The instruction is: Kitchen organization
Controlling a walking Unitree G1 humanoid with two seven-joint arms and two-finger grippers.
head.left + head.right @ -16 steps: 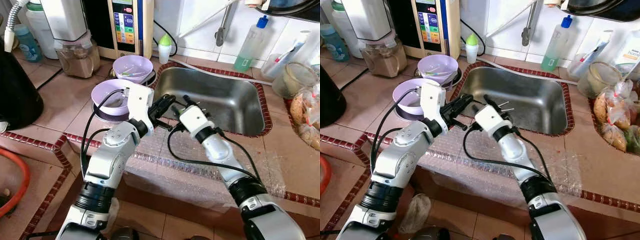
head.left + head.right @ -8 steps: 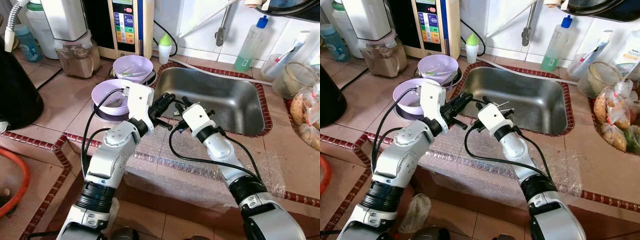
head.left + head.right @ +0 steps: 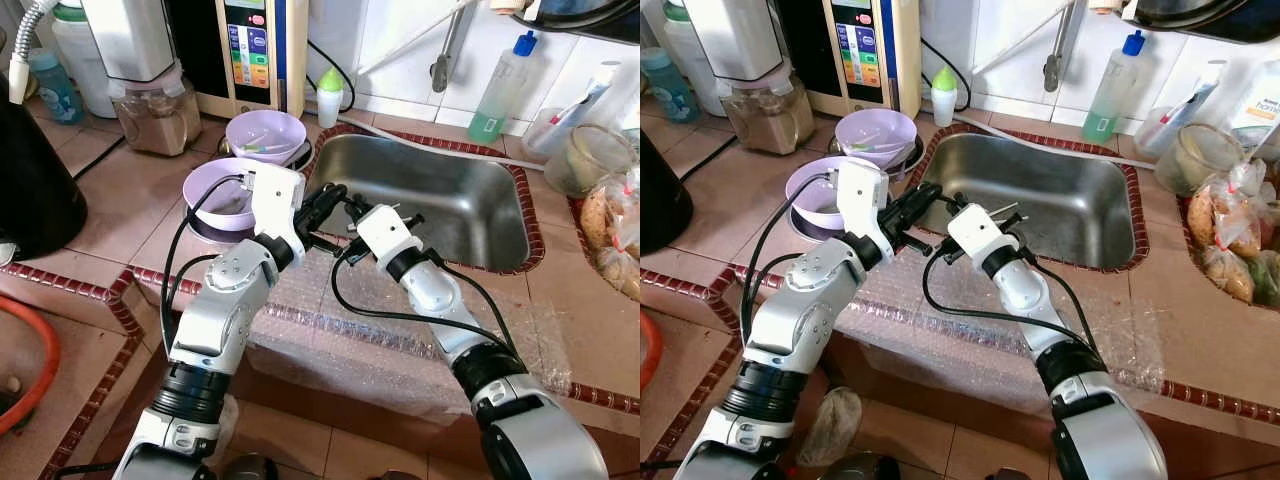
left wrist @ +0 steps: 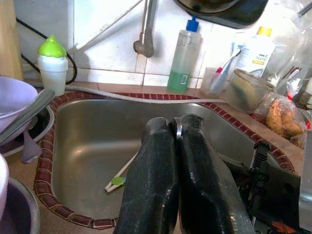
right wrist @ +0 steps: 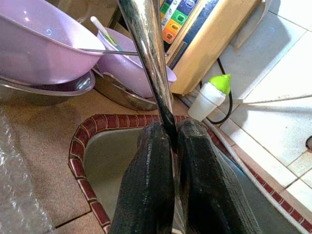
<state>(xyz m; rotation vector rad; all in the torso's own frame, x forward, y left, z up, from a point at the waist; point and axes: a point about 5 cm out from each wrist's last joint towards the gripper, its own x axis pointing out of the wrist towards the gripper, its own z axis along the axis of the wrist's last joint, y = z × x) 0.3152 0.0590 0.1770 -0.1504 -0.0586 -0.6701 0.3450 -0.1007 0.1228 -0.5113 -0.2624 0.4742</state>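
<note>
1. Both arms meet over the near-left corner of the sink (image 3: 470, 215), the landmark for everything here.
2. The left gripper (image 4: 173, 134) has its jaws pressed together on a thin metal edge that barely peeks out between the fingers (image 4: 151, 180); most of that piece is hidden.
3. The right gripper (image 5: 170, 134) pinches a shiny metal utensil handle (image 5: 146, 53); its far end is cut off by the frame, so I can't tell what kind of utensil it is.
4. From the head views the two grippers sit so close that whether both hold the same piece is hard to make out.
5. Inside the sink, near its left wall, lies a small white-and-green utensil (image 4: 118, 179).
6. Left of the sink, two lilac bowls (image 3: 265, 135) rest in metal dishes on the tiled desk (image 3: 120, 190); the nearer one is partly covered by the left arm.
7. Bubble wrap (image 3: 380, 335) covers the desk edge in front of the sink.
8. Behind the sink stands a green-capped little bottle (image 3: 329, 97).
</note>
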